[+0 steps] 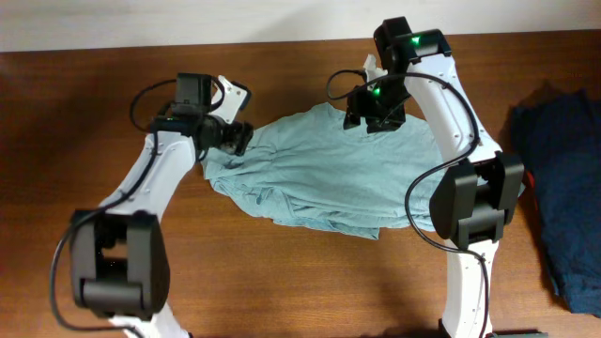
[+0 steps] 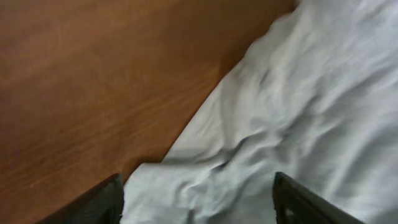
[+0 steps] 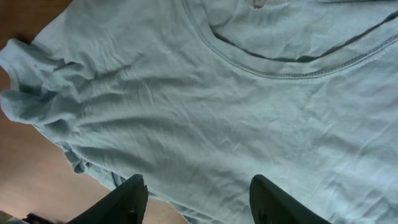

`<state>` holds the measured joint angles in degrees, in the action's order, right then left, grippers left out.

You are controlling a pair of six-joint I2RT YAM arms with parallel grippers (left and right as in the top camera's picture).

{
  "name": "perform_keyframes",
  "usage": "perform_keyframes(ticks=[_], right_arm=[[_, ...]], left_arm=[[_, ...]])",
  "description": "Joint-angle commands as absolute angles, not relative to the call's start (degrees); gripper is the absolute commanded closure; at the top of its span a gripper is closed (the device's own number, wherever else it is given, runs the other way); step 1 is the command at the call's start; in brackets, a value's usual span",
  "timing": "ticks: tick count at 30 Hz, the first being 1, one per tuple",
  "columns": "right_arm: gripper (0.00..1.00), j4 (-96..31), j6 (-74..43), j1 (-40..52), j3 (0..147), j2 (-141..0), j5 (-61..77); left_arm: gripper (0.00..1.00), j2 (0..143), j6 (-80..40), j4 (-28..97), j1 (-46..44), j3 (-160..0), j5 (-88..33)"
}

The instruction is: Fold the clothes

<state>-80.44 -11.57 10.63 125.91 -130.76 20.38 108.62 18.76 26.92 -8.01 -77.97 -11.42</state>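
1. Your pale mint T-shirt (image 1: 319,178) lies spread and wrinkled in the middle of the wooden table (image 1: 282,282). Its neck end points to the far side and its hem is bunched in loose folds on the near side.
2. In the right wrist view you're looking straight down on the collar (image 3: 280,59), and the stitching along the neckline shows clearly. A small tag (image 3: 258,4) peeks in at the top edge, too cropped for you to read anything on it. The rest of the fabric is plain.
3. Your right gripper (image 1: 376,115) is over the collar area at the shirt's far edge. Its fingers (image 3: 127,202) are spread wide with cloth under the gap, gripping nothing.
4. Your left gripper (image 1: 237,138) sits at the shirt's left edge, by the sleeve. Its fingers (image 2: 99,205) are spread too, and the fabric's border runs between them, with bare wood to one side.
5. Well off to the right, a dark navy garment (image 1: 563,169) lies crumpled at the table's edge, apart from the shirt.
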Motion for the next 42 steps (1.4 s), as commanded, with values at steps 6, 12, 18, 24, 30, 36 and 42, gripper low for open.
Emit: perform_keyframes(ticks=[6,12,18,24,30,36,42], right_arm=[[0.43,-81.10,-10.96,10.52,126.82,-127.96,20.25],[0.46,-81.45,-10.98,10.52,126.82,-127.96,20.25],[0.46,-81.73,-10.96,10.52,126.82,-127.96,20.23],[0.46,-81.97,-10.96,10.52,126.82,-127.96,19.53],[0.46,-83.72,-10.41,10.52,126.82,-127.96,15.42],[0.40,-84.66,-9.93,10.52,126.50,-127.98,14.20],[0.51,-83.96,-14.26,11.68,122.17,-128.75,15.99]], left_arm=[[0.37,115.81,26.17,25.87,-7.84,-78.52,-8.54],[0.53,119.22,26.65,25.67,-7.84,-78.52,-8.51],[0.72,121.67,26.63,26.06,-7.81,-78.52,-5.15],[1.00,121.67,11.66,23.40,-4.95,-78.52,11.49],[1.00,121.71,-2.02,27.11,5.63,-78.52,12.49],[1.00,121.71,-5.08,31.09,15.07,-78.52,5.98],[1.00,121.71,-0.91,35.44,12.62,-78.52,2.76]])
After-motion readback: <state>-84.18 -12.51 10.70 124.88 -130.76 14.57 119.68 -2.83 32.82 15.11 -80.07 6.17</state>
